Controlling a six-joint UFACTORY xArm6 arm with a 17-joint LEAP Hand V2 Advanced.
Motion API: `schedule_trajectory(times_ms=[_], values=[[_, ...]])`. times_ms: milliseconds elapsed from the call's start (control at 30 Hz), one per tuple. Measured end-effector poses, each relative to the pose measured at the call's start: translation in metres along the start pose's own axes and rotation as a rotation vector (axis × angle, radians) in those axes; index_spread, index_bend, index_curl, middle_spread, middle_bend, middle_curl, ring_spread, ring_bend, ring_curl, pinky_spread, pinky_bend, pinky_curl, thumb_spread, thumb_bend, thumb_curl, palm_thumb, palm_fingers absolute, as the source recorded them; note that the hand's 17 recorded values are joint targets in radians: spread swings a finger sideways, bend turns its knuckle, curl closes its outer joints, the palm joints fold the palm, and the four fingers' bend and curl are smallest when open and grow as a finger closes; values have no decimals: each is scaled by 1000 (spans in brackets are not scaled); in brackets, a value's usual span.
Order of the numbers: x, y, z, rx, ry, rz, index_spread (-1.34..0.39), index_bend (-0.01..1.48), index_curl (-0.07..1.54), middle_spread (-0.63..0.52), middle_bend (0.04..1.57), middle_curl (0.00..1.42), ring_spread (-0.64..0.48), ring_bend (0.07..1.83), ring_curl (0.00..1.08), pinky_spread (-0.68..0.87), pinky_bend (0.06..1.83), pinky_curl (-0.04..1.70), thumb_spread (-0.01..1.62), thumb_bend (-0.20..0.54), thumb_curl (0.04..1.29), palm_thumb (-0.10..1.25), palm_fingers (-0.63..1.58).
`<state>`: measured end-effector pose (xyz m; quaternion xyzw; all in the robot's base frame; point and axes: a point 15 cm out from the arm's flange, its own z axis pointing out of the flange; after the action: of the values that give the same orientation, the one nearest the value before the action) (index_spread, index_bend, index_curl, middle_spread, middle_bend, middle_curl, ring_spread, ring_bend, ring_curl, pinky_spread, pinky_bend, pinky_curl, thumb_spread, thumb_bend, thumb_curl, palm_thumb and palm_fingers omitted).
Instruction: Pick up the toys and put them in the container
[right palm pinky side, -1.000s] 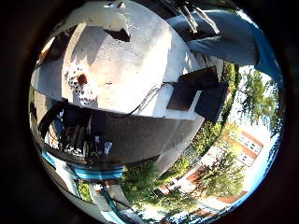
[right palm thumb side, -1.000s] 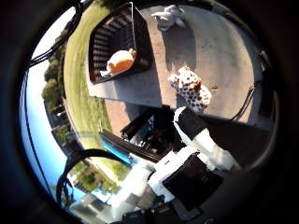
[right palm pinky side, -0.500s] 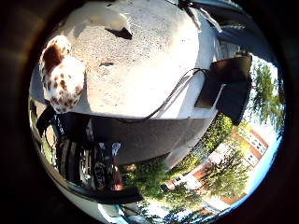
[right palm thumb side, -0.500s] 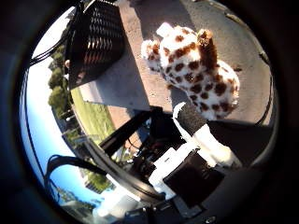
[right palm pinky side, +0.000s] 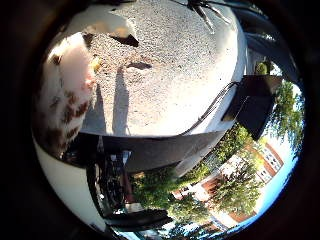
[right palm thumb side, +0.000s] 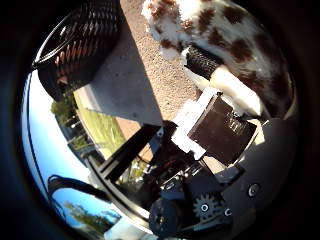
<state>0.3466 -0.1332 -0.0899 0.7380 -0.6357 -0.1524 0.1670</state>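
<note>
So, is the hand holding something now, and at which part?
Cannot be told. The hand is very close to the spotted toy, one finger lying against its body, but no closed grip shows.

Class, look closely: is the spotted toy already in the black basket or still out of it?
Out. The spotted toy lies on the table, apart from the black basket.

Showing in view: one spotted plush toy (right palm thumb side: 235, 37), white with brown patches; one black mesh basket (right palm thumb side: 82, 42); one robot hand (right palm thumb side: 220, 125). All but the hand are sitting on one gravelled table (right palm pinky side: 170, 80). A second toy, orange, is showing through the side of the basket.
</note>
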Motion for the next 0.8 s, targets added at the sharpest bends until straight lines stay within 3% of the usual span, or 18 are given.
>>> schedule_trajectory(times_ms=[200,333,533,800], values=[[7,11,-12,-76,-5,8,-367,332,172,-127,954,795,24,1277,628,395,1188,623,1059,57,491,909,1117],[15,26,-17,-142,-26,32,-508,454,173,-155,1055,886,-30,1327,675,330,1301,714,1069,73,566,994,1064],[24,47,-43,-238,-40,36,-678,572,171,-174,1125,968,-72,1386,727,267,1363,799,1084,47,644,1010,981],[29,78,-159,-174,-9,-3,-864,683,154,-186,1185,1036,-97,1448,769,215,1418,876,1106,1,729,1001,896]])
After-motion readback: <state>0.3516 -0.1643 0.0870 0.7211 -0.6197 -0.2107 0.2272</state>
